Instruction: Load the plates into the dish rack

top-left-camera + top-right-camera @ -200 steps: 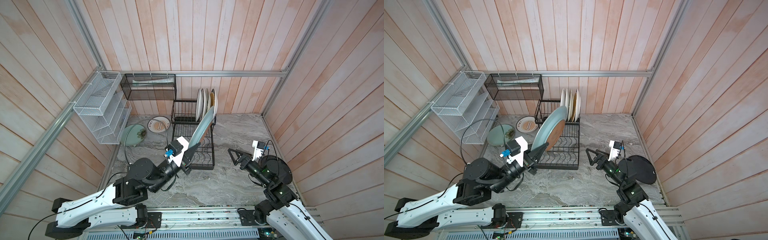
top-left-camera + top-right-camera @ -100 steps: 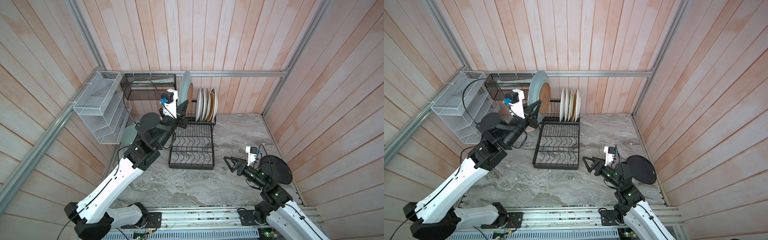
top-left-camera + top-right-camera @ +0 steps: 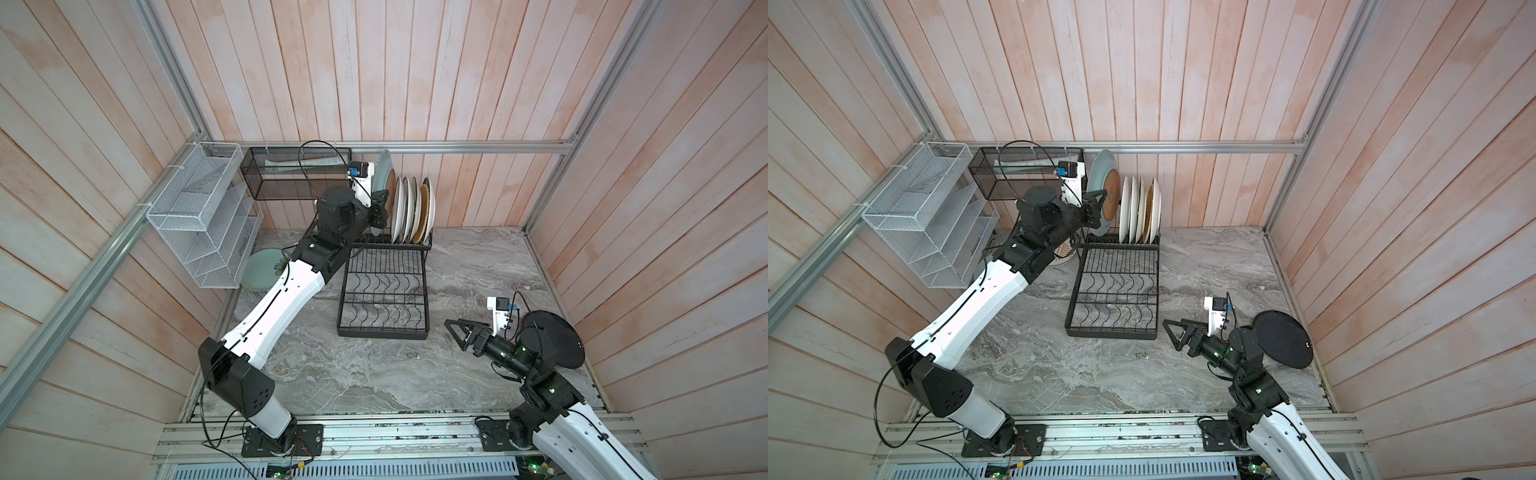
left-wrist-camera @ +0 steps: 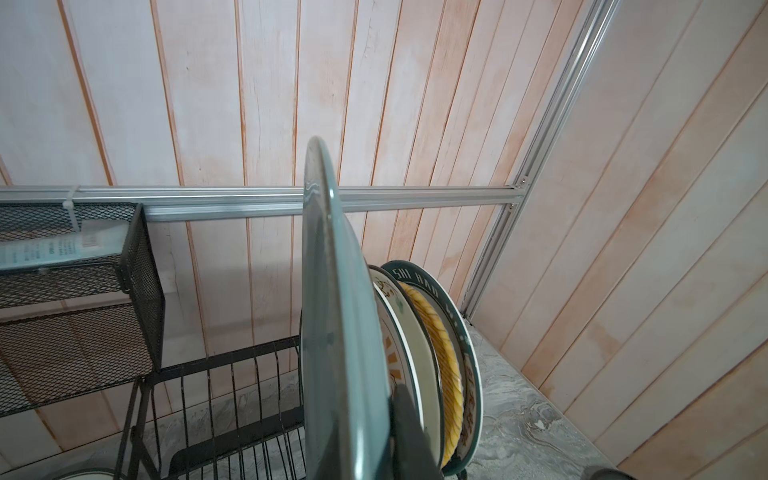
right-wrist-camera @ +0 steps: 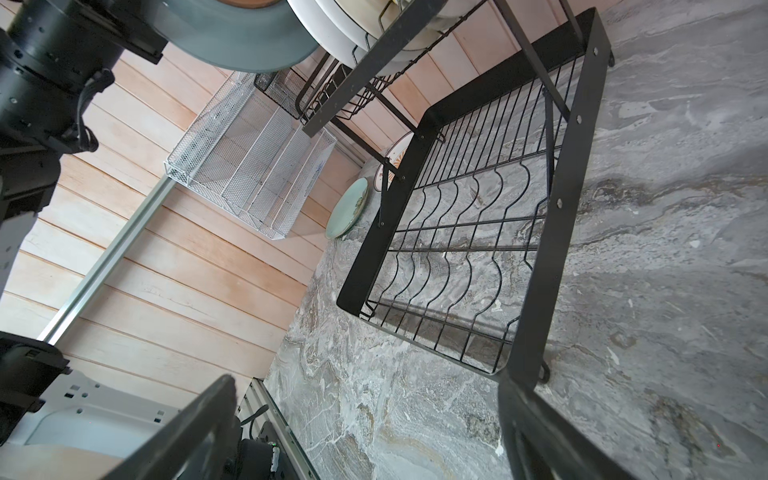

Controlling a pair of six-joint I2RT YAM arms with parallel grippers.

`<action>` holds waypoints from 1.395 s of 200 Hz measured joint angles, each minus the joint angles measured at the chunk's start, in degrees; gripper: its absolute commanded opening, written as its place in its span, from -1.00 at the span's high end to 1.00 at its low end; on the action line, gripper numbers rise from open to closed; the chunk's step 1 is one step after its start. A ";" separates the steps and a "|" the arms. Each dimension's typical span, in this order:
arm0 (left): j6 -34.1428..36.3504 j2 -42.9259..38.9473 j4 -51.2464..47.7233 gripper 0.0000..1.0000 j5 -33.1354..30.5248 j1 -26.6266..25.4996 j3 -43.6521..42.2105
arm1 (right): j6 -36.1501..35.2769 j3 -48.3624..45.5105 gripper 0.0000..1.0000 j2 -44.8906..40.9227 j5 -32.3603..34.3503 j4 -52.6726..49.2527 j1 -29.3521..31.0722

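While upright, grey-blue plate [image 3: 1098, 173] beside basket [image 3: 1005, 187]

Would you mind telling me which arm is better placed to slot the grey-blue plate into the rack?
Left. The left gripper is shut on the grey-blue plate, held upright beside the plates standing in the rack. The right gripper is open and empty, near the rack's front corner.

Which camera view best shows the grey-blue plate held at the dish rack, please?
A top view: the grey-blue plate shows its round back face, gripped by the left gripper. The left wrist view sees it edge-on; the right wrist view catches only its lower rim.
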 measured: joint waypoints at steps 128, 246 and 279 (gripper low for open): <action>-1.18 10.14 -0.96 1.00 -0.72 0.63 5.97 | -0.39 0.00 -0.95 2.34 -1.53 0.11 0.00; -2.05 12.52 -1.07 1.00 -6.05 -1.05 6.23 | -0.39 -0.02 -0.96 2.32 -1.53 0.13 0.00; -2.43 14.14 -1.55 1.00 -8.50 -1.86 7.76 | -0.37 -0.02 -0.95 2.32 -1.53 0.13 0.00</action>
